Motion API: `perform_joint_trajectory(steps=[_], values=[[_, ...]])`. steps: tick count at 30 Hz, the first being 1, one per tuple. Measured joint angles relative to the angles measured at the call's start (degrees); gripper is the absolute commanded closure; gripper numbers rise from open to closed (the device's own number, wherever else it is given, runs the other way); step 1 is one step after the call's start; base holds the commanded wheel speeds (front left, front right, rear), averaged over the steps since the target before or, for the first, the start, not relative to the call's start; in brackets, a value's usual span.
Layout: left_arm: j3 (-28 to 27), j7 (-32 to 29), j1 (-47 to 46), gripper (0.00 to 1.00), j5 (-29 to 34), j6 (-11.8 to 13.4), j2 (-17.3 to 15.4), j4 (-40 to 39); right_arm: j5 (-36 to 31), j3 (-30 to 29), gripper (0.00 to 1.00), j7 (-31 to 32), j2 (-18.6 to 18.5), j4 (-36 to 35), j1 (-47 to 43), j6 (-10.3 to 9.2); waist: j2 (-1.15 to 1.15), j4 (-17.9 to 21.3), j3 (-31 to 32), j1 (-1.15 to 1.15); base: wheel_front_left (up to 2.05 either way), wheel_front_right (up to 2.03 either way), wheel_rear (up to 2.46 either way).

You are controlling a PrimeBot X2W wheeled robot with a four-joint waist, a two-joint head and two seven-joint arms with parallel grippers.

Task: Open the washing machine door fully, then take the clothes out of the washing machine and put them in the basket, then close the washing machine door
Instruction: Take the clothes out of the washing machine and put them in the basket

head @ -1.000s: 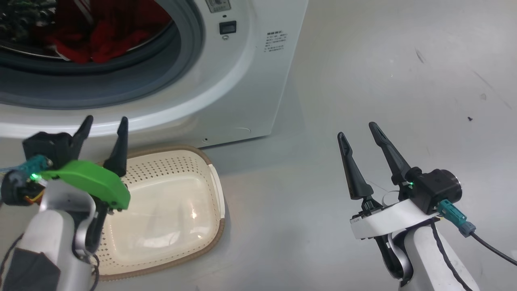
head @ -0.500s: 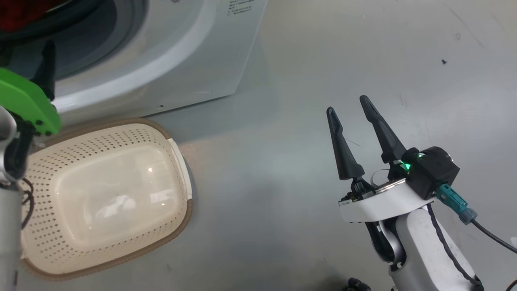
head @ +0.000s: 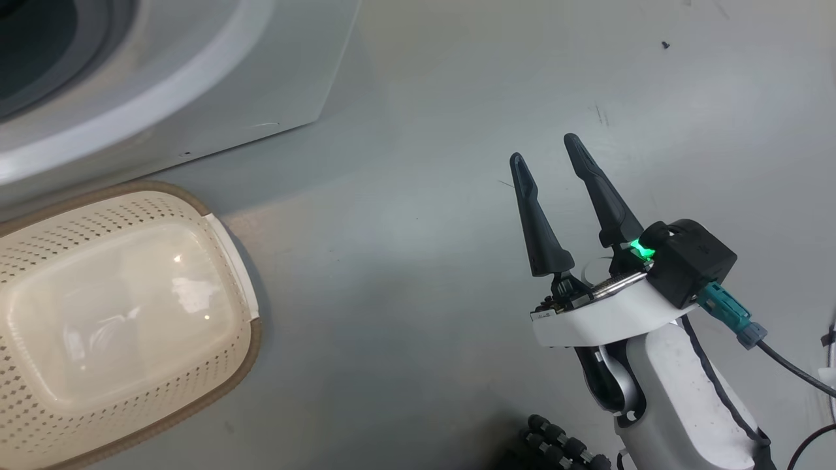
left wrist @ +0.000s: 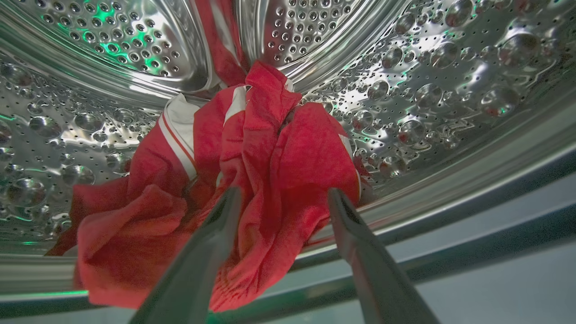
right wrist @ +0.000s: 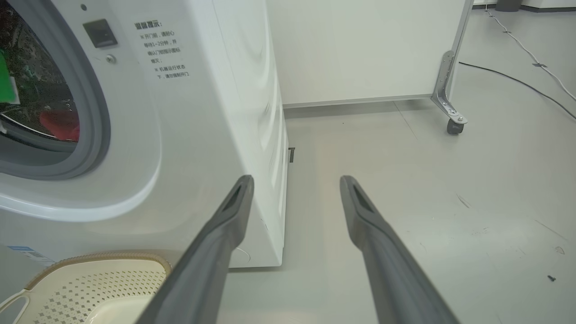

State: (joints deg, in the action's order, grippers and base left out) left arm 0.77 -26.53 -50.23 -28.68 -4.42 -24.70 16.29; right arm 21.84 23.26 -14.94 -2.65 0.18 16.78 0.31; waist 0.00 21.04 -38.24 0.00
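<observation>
- One cream perforated plastic basket (head: 98, 202) with a brown rim stands on the grey floor (head: 405, 294), just before the machine.
- One big white front-loading washing machine (head: 228, 98); one red white-striped garment (left wrist: 252, 180) lies in its steel drum (left wrist: 427, 90).
- Left gripper (left wrist: 283, 193): two fingers released, flanking a garment fold.
- Right gripper (head: 545, 147): two fingers released, above the floor.

Head looks down on basket (head: 65, 225); left wrist close inside washing machine (left wrist: 427, 90); right wrist shares basket.

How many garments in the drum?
1: a red garment with white stripes, heaped on the drum floor just ahead of the open left tool. More may hide beneath.
</observation>
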Motion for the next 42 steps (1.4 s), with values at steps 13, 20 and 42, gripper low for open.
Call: perform_joint_trajectory(steps=[13, 20, 42], values=[[-2.3, -0.9, -6.2, 0.0, -0.1, 0.0, -2.5, 5.1, 1.9, 1.4, 0.0, 0.0, 0.0, -1.0, 1.3, -1.09, 0.0, 3.3, -3.1, 0.0, 0.0, 0.0, 0.0], [-1.9, -4.8, -6.9, 0.0, -0.6, 0.0, -2.8, 9.5, 1.9, 1.5, 0.0, 0.0, 0.0, -1.1, 1.7, -1.99, 0.0, 3.9, -3.7, 0.0, 0.0, 0.0, 0.0], [-1.6, -10.2, -9.7, 1.0, -1.5, 1.2, -3.6, 13.9, 2.4, 1.8, 0.0, 0.0, 0.0, -1.4, 3.4, -2.52, 0.0, 4.0, -3.9, 0.0, 0.0, 0.0, 0.0]])
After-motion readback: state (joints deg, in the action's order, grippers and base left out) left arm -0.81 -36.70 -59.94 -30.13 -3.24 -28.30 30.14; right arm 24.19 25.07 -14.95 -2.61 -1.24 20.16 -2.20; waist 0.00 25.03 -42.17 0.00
